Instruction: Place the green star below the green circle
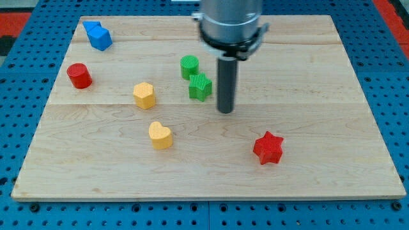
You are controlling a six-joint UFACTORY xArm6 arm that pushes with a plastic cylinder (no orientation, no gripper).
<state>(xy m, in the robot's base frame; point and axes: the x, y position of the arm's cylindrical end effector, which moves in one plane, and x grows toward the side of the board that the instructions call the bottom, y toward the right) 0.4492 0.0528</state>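
The green circle (189, 66) is a short green cylinder near the middle of the wooden board (319, 128). The green star (200, 86) sits just below it and slightly to the view's right, close to it or touching. My tip (225, 111) rests on the board to the view's right of the green star and a little lower, with a small gap between them.
A blue block (98, 35) lies at the top left and a red cylinder (79, 75) at the left. A yellow hexagon (144, 95) and a yellow heart (160, 135) lie left of centre. A red star (268, 147) lies at the lower right.
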